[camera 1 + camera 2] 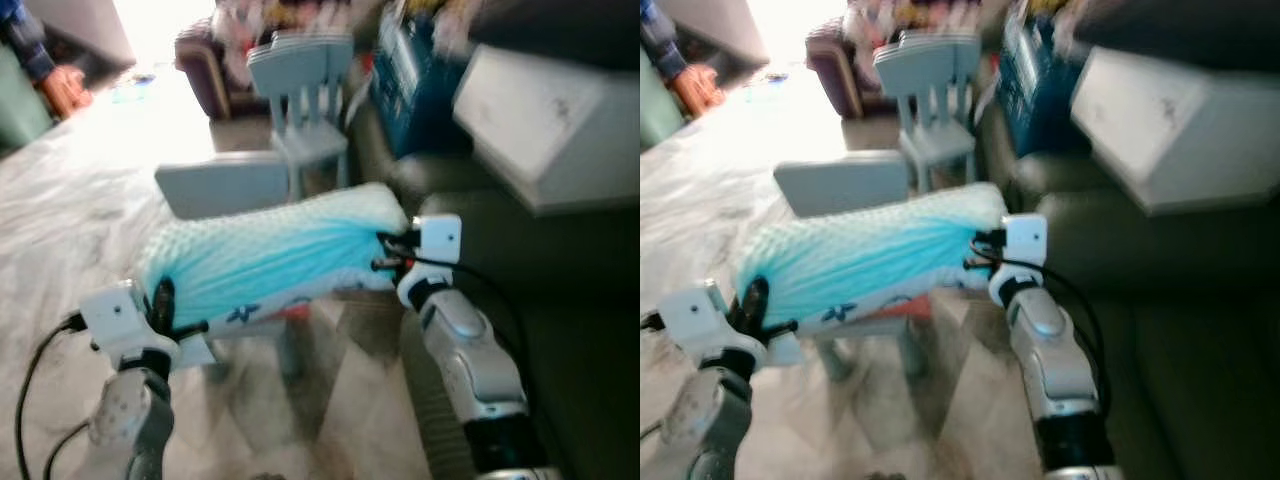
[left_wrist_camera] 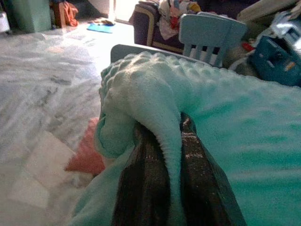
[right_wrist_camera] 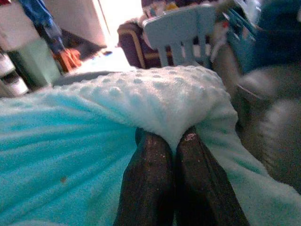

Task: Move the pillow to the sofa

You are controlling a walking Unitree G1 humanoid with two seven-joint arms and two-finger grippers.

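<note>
I hold the dimpled turquoise fabric pillow [image 1: 270,255] aloft: left gripper [image 2: 164,141] pinches its left end, right gripper [image 3: 171,141] its right end, beside the dark sofa [image 1: 560,300].

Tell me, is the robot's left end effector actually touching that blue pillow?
Touching. The left wrist view shows the left end effector pinching a fold of the pillow.

Open sofa seat [image 1: 590,380] right; blue chair [image 1: 305,95] ahead.
</note>
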